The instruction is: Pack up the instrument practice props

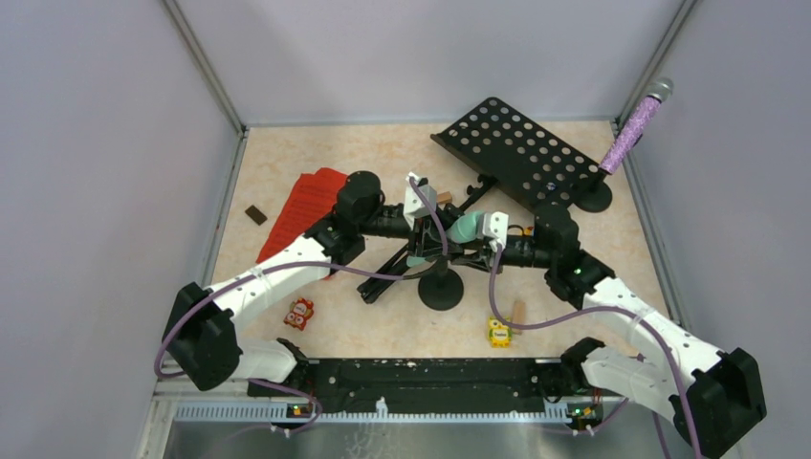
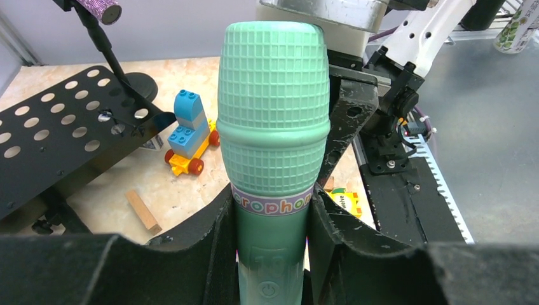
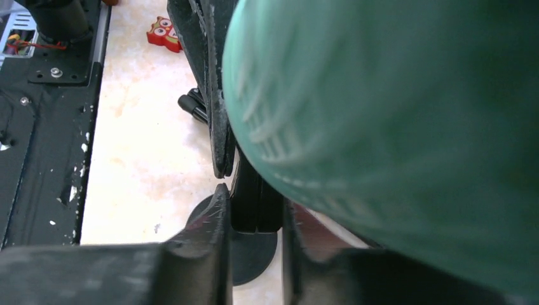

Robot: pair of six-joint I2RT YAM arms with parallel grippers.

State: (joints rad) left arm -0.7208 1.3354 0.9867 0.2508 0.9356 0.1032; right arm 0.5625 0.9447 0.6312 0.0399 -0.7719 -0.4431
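While the right gripper clenches the black mic holder, prob. to pin its base on the table, the left gripper grasps the mint-green microphone by its handle, mid-table, likely to pull it free.

Bare tabletop at back left, music rack, tripod legs and mic holder crowding centre.

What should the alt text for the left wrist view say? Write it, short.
A mint-green microphone stands upright in the centre, clamped between the black fingers of the left gripper. Behind it are a black perforated music rack, a wheeled brick toy and a wooden block.
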